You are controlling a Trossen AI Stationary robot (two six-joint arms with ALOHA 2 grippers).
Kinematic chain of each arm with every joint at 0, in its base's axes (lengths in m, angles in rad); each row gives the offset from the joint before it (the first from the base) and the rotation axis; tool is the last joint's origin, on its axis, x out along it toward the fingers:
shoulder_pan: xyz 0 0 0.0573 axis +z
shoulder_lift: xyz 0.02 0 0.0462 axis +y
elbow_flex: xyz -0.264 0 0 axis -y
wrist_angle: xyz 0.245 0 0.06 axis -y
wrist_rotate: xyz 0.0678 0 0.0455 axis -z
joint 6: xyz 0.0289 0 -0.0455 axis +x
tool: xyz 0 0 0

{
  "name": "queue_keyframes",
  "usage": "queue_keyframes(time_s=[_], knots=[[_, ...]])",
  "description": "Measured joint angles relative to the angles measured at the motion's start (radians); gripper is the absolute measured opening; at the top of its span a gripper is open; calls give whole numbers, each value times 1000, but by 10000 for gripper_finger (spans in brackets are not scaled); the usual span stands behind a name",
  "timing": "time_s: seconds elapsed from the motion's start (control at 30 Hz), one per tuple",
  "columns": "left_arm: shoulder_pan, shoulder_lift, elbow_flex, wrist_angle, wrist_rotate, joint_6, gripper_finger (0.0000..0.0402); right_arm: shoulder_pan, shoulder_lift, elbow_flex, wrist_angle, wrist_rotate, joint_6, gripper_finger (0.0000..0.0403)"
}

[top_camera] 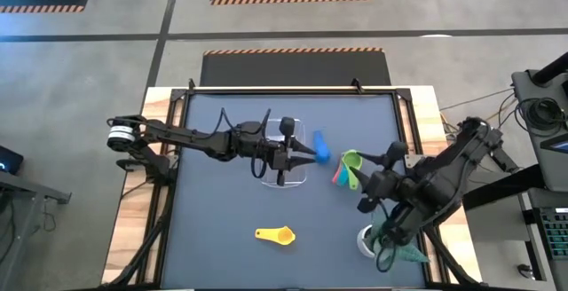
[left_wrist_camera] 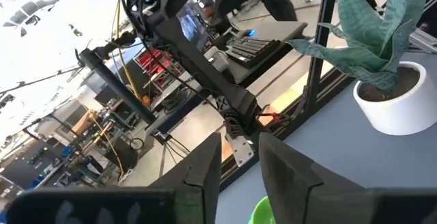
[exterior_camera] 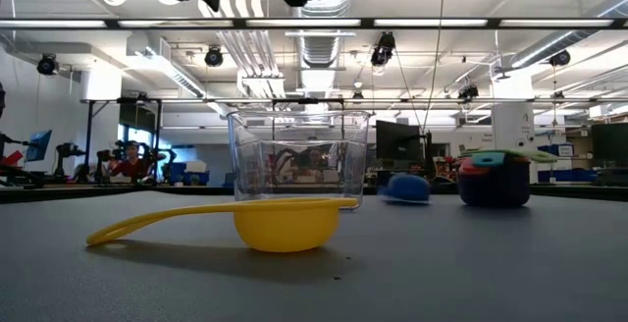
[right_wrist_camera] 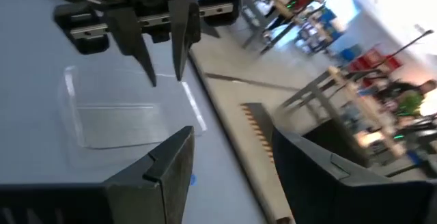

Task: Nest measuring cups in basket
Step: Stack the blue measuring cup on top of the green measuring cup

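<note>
**Both tools empty, no cup in the basket yet**

Nearest the bench's front edge lies the yellow cup [top_camera: 277, 234], alone, bowl up. Its long axis runs along that edge, with the handle pointing to the bench's left edge. Both arms are well away from it!

Toward the front right corner stands the white pot [top_camera: 366, 238] with its plant, right under the right arm. Any sweep from that arm down to the yellow cup has to clear it.

Further back, right of centre, sits the stack of cups [top_camera: 349, 169], green on top, with teal and red showing. The right tool [right_wrist_camera: 232, 134] is just beside it, fingers part open and gripping nothing.

Mid-bench now: the clear basket [top_camera: 300, 174], and I can make out no cup inside it. The left tool [right_wrist_camera: 166, 77] hangs above it nearly level, fingers a little apart and empty.

Between the basket's right wall and the stack lies the blue cup [top_camera: 321, 146], close to the basket. I can't make out which way its handle runs.

So here's the hinge, as I read it: the stack lies on the right arm's side, and the basket is off toward the bench's left edge from it. The blue cup sits in that lane, and the left tool is parked over the drop spot. That arm probably needs to clear out first.
</note>
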Motion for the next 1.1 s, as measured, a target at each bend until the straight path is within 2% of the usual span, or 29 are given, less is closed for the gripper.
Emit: queue_keyframes(time_s=[0.2, 0.3, 0.4, 0.5, 0.67, 0.83, 1.0, 1.1], knots=[[-13, -41, -1, -52, 1, -14, 61, 6, -44, -25, 1, -136, 120, 183], [-23, -72, -4, -91, 2, -16, 51, -16, -46, -48, 1, -168, 218, 183], [-29, -132, -32, -103, -20, -18, 41, -86, -46, -49, 0, -275, 287, 183], [-40, -207, -81, -101, -90, -37, 39, -187, -32, -49, 1, -381, 270, 182], [-51, -357, -175, -101, -216, -79, 38, -382, -27, -59, 85, -548, 27, 182], [-51, -501, -288, -91, -261, -103, 38, -580, -36, -87, 275, -790, -297, 182], [-51, -625, -357, -71, -290, -98, 38, -787, -62, -194, 482, -1016, -547, 183], [-51, -676, -384, -72, -290, -103, 38, -900, -75, -289, 580, -1103, -644, 182]])
